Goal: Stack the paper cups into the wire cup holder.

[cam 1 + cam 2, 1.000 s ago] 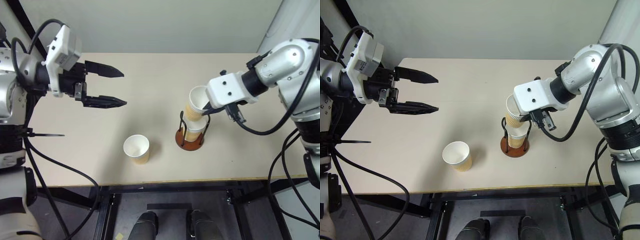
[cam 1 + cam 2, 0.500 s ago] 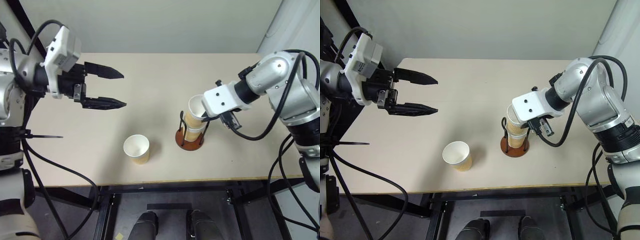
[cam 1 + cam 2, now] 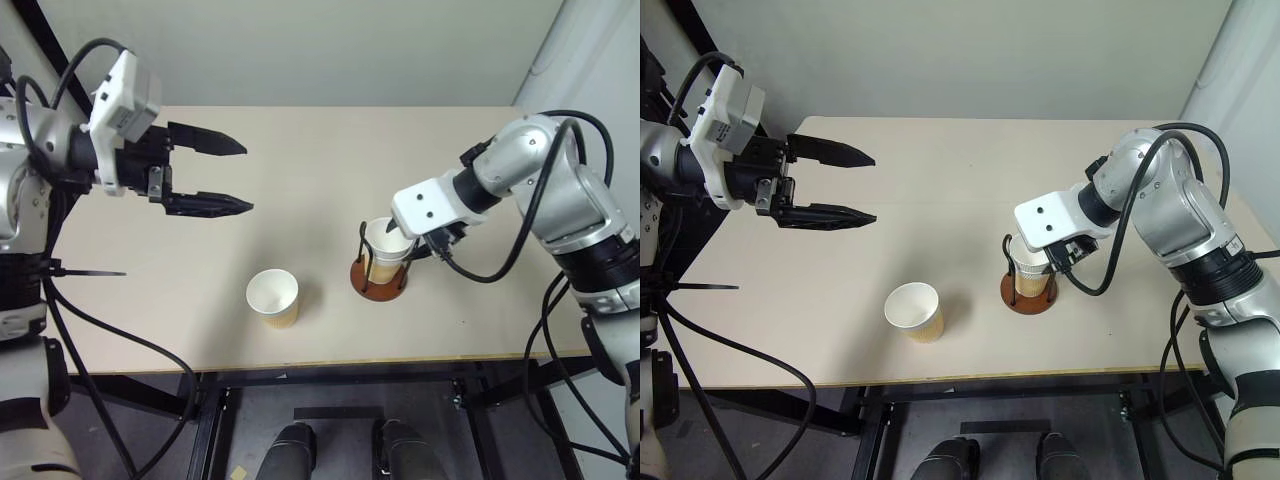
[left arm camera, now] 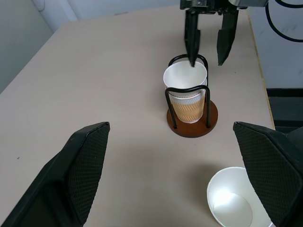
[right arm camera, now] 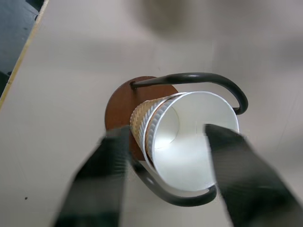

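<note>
Two paper cups [image 3: 388,243] sit nested one inside the other in the wire cup holder [image 3: 379,285], whose brown base rests on the table right of centre. My right gripper [image 4: 207,63] hangs just over them, open, its fingers [image 5: 113,161] spread on either side of the top cup's rim [image 5: 189,137] and gripping nothing. A third paper cup [image 3: 273,297] stands upright on its own near the front edge, left of the holder. My left gripper [image 3: 247,178] hovers open and empty above the table's left side, pointing right.
The beige table [image 3: 320,150] has its front edge [image 3: 330,366] close in front of the loose cup and a grey wall along its far side. Bare tabletop lies between the two grippers and behind the holder.
My right gripper sank with the raised cup into the holder and opened; the cup now sits down inside the lower one. The left gripper kept still.
</note>
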